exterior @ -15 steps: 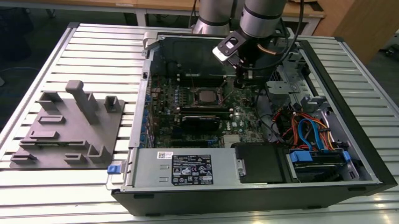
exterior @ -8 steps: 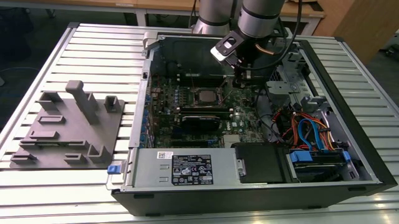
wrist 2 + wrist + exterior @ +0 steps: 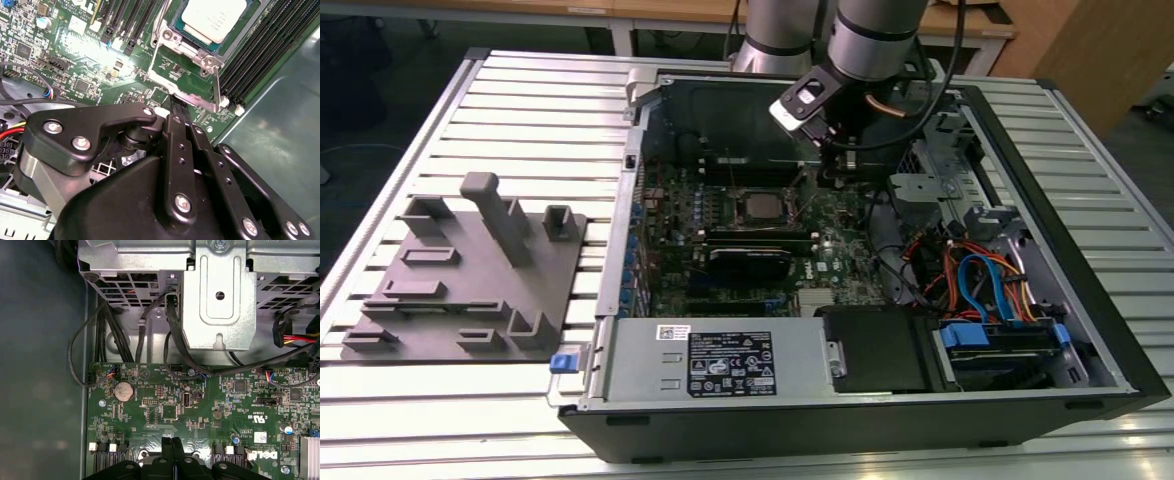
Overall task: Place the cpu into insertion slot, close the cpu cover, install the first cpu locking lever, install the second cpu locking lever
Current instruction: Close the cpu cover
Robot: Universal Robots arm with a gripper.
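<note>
The cpu, a square chip with a dull silver top, lies in the insertion slot on the green board. The silver cpu cover stands open beside it. One thin locking lever runs along the socket's edge, and the cover's free edge sits beside my fingertips. My gripper hovers low over the board next to the socket with its black fingers pressed together and nothing between them. In the exterior view the gripper is to the right of the socket.
Long black memory slots run beside the socket. A metal drive cage and black cables stand past the board's edge. A grey fixture plate lies on the table at the exterior view's left; the power supply sits at the case's front.
</note>
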